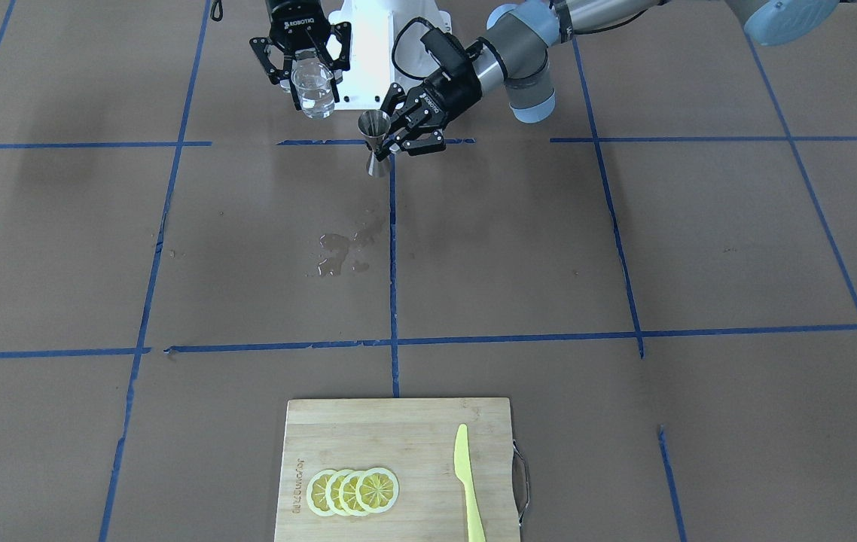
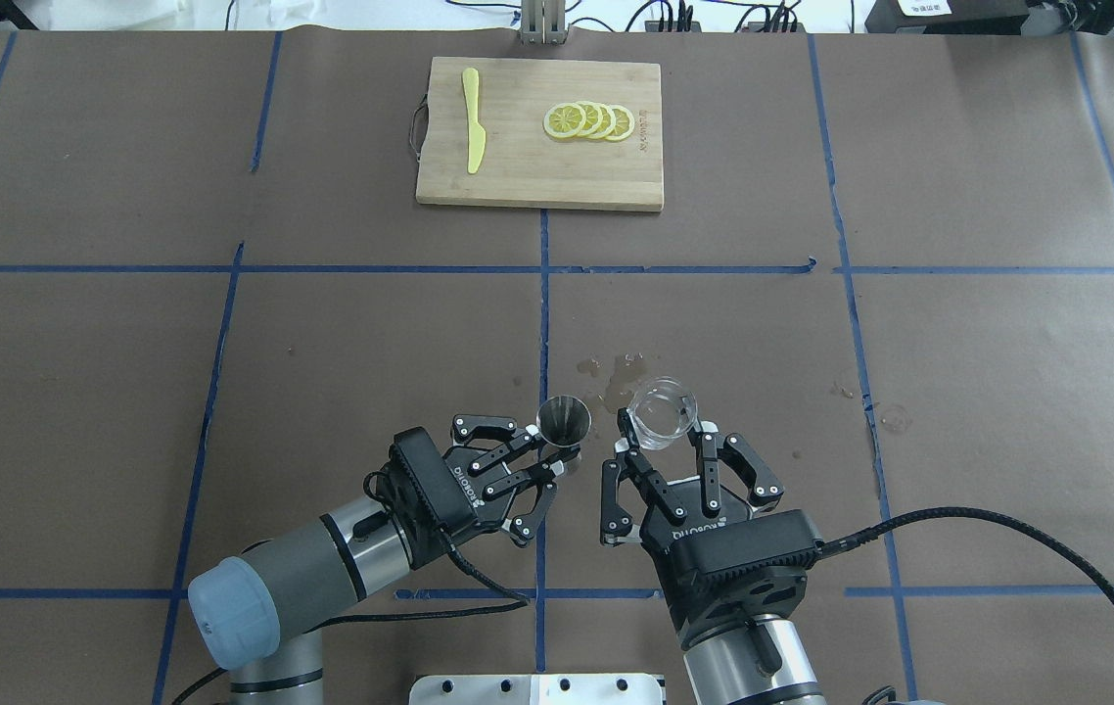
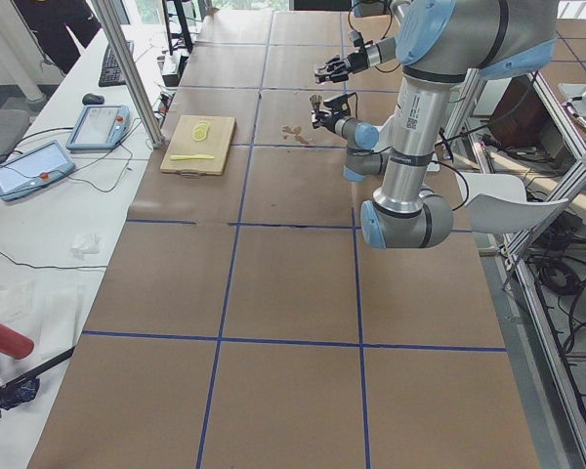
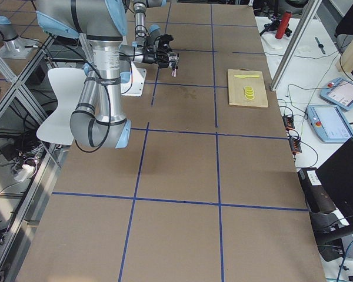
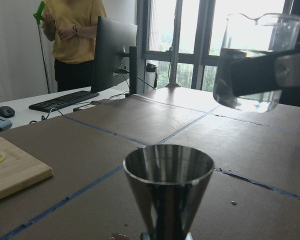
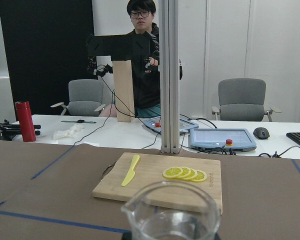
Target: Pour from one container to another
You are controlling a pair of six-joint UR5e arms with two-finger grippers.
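Overhead exterior view: the pour is about to begin. The right gripper [image 2: 665, 439] pinches the glass cup [image 2: 665, 411], upright and part-filled with clear liquid, just beside and above the jigger [image 2: 564, 418], which the left gripper [image 2: 550, 452] clamps at its waist. The jigger's bowl looks empty. Next, I'd judge, tip the cup's spout over it.

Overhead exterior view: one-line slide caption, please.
Left tool holds the steel jigger upright beside the glass cup in the right tool, a small spill just beyond.

overhead faces forward; front view faces back; both share board [image 2: 537, 171]
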